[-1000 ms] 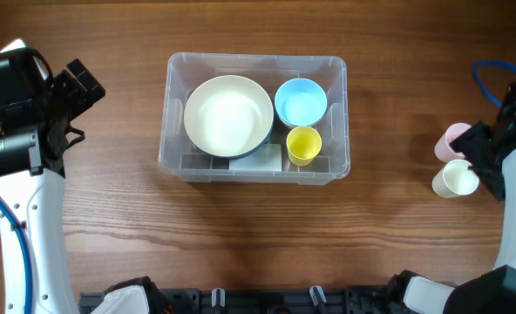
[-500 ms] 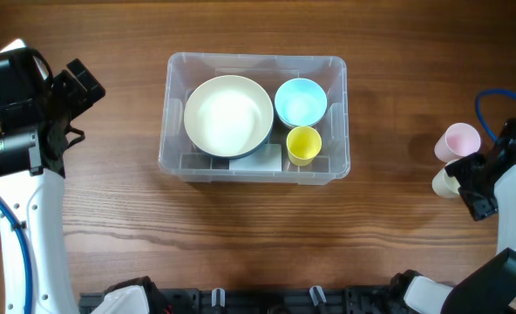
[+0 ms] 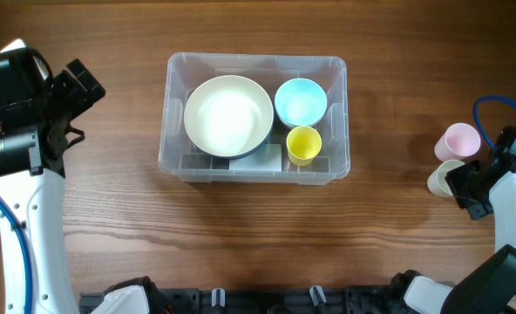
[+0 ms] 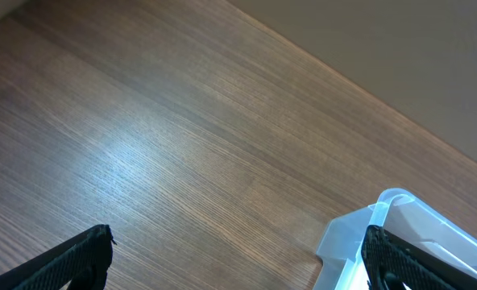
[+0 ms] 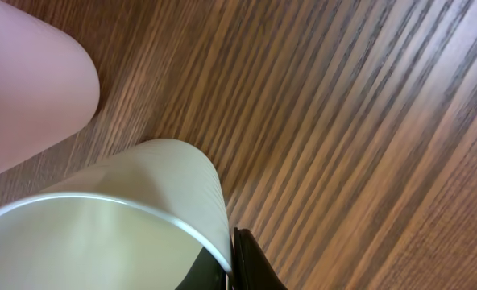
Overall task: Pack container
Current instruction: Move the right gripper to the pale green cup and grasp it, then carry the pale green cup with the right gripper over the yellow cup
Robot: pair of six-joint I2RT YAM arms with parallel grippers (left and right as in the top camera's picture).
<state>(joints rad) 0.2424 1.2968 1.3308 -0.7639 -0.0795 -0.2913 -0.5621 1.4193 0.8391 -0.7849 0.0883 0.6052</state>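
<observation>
Container (image 3: 172, 113): clear plastic bin, rectangular with rounded corners and moulded ribs on its inner walls. It stands upright mid-table, toward the far side, well apart from both arms.
Left gripper (image 4: 238, 262): jaws spread wide, holding nothing. It hangs over bare wood left of the bin, one corner of which shows at the lower right of the left wrist view.
Base: white label (image 3: 256, 160) at the near side, partly under the large bowl.
Inside, left: cream bowl (image 3: 228, 114), mouth up, filling about a third of the bin; a grey-blue edge shows beneath its near side.
Inside, far right: light blue bowl (image 3: 301, 101), just beside the cream bowl.
Inside, near right: yellow cup (image 3: 303, 145), upright, close under the blue bowl.
Outside, right: pink cup (image 3: 459, 139) and cream cup (image 3: 439, 178) close together near the table's right edge; whether they touch cannot be told.
Right gripper (image 3: 461, 181): closed on the cream cup's wall at its right side. One black finger (image 5: 250, 266) presses the outside of the rim; the other is hidden.
Table (image 3: 241, 235): dark brown wood grain with a soft glare.
Near edge: black fixtures (image 3: 267, 301).
Beyond the table: plain grey-beige surface (image 4: 383, 48), in the left wrist view.
</observation>
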